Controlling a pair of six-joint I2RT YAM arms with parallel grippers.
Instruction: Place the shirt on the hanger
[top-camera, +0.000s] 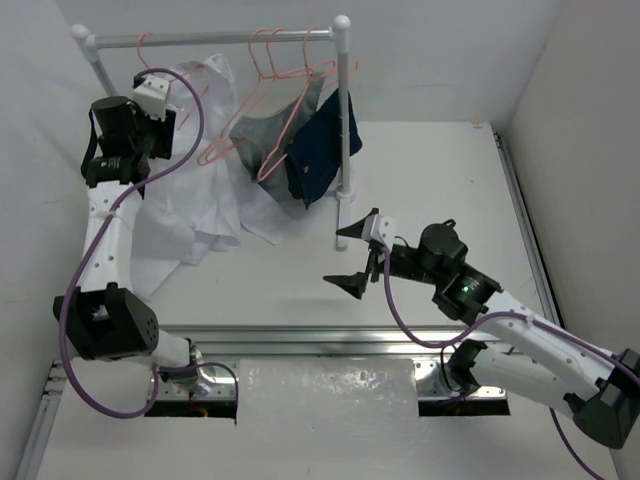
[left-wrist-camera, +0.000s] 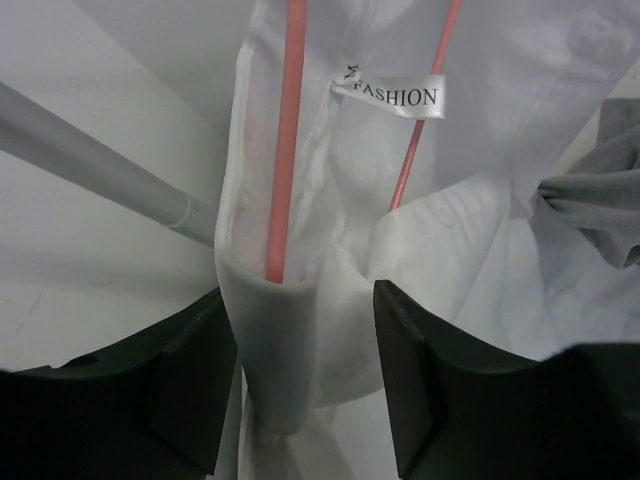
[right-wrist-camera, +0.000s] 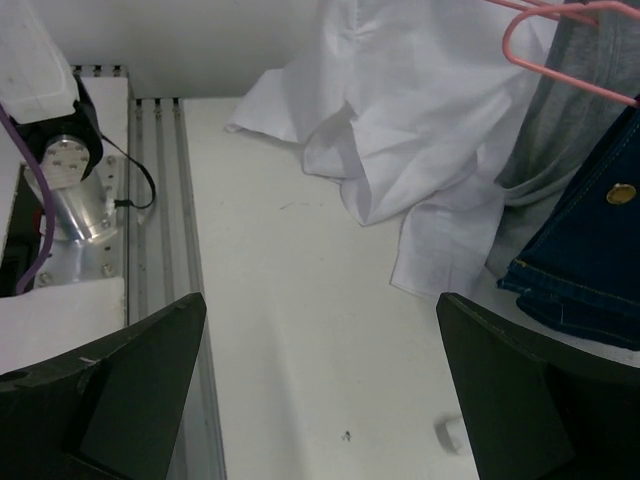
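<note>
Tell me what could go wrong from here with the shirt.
The shirt is on both ends of the hanger, one of them at the left gripper; the rest slumps onto the table, so its weight might drag it off. The grey garment hangs close and could snag.

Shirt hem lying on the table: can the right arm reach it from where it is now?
Probably yes. The right hand is open over bare table, and nothing lies between it and the hem of the shirt ahead. The navy garment hangs off to one side, clear of that path.
</note>
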